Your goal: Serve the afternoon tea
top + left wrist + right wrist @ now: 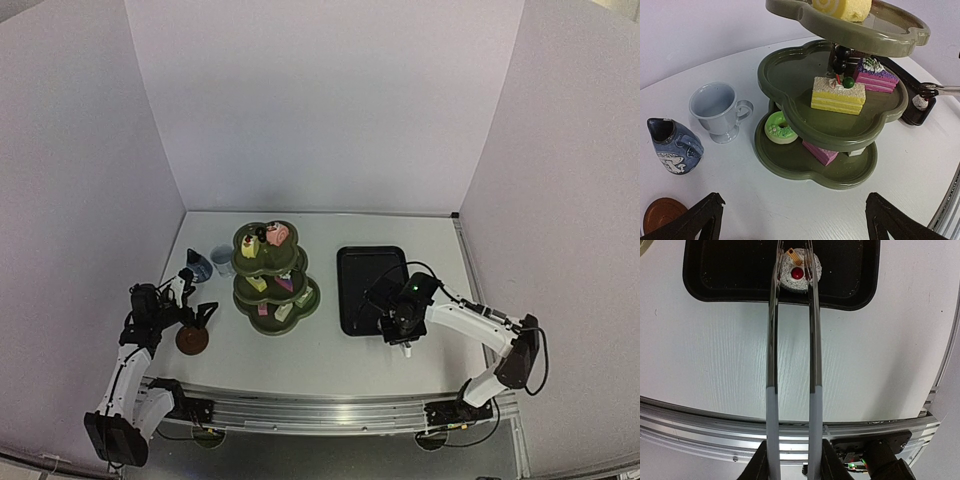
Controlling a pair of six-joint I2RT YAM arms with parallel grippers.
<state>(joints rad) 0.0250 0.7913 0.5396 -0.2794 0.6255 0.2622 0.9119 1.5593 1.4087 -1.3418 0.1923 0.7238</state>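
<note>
- Top external: the dark green three-tier stand (272,282) sits mid-tabletop (330,365), already carrying pastries, with the black tray (352,290) well apart on its right.
- The right arm (465,322) bends over the tray's near edge, and its wrist hides what it carries. A pastry dropped on the way to the stand would likely land on bare tabletop.
- The left fingers (207,313) are spread wide and hold nothing. They hover by a brown coaster (192,340), with the white cup (222,260) and small blue jug (198,266) just beyond.
- Left wrist: the tiers look crowded, with a yellow cake slice (837,95) and a purple-topped slice (875,75) on the middle tier.
- A green doughnut (780,127) and a pink slice (821,152) sit on the bottom tier.
- Each tier overhangs the one below, so an incoming tool could clip a scalloped rim or shove a seated cake.
- Cup and jug stand close together beside the stand, and a careless left-arm sweep could tip either.
- Right wrist: the right fingers (760,467) clamp the handles of the metal tongs (771,365).
- The tong tips flank a small white cherry-topped pastry (799,274) at the tray's near edge. Whether it is lifted cannot be told.
- Thin smooth tips on a small round cake could slip or crush it, and the long tongs would amplify any wrist wobble.
</note>
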